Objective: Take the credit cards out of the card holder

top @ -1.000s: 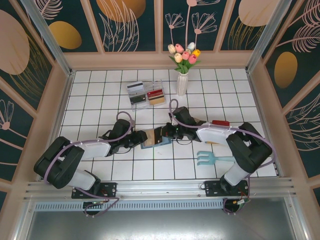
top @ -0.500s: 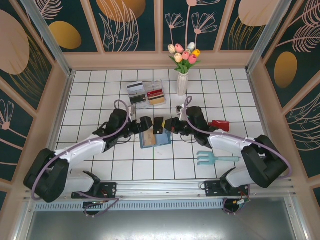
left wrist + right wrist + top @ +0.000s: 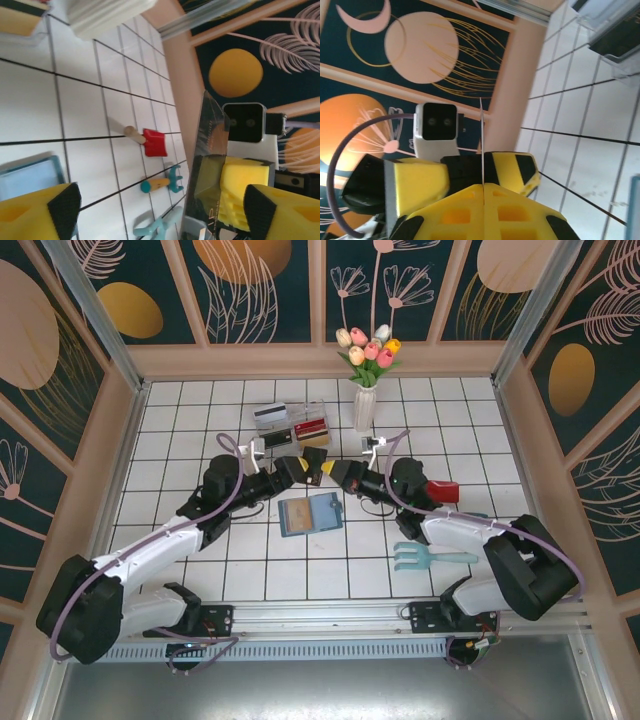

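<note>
My right gripper (image 3: 337,473) (image 3: 483,187) is shut on a dark credit card (image 3: 316,462), held in the air above the tiles. In the right wrist view the card (image 3: 482,145) shows edge-on, sticking straight out of the pressed yellow pads. My left gripper (image 3: 298,469) (image 3: 160,215) faces it, open, with one finger on each side of the card (image 3: 210,145) and a gap to both. The teal card holder (image 3: 310,512) (image 3: 30,177) lies open and flat on the floor below, between the two arms.
A clear tray (image 3: 292,426) holding other cards stands behind the grippers. A white vase of tulips (image 3: 364,400) is at the back. To the right lie a red trowel (image 3: 440,487) (image 3: 154,142), a small teal fork (image 3: 165,182) and a light-blue rake (image 3: 430,558).
Both grippers have risen from the card holder and moved toward the back. The right one brought the dark card up with it. The left gripper opened and now straddles the card.
</note>
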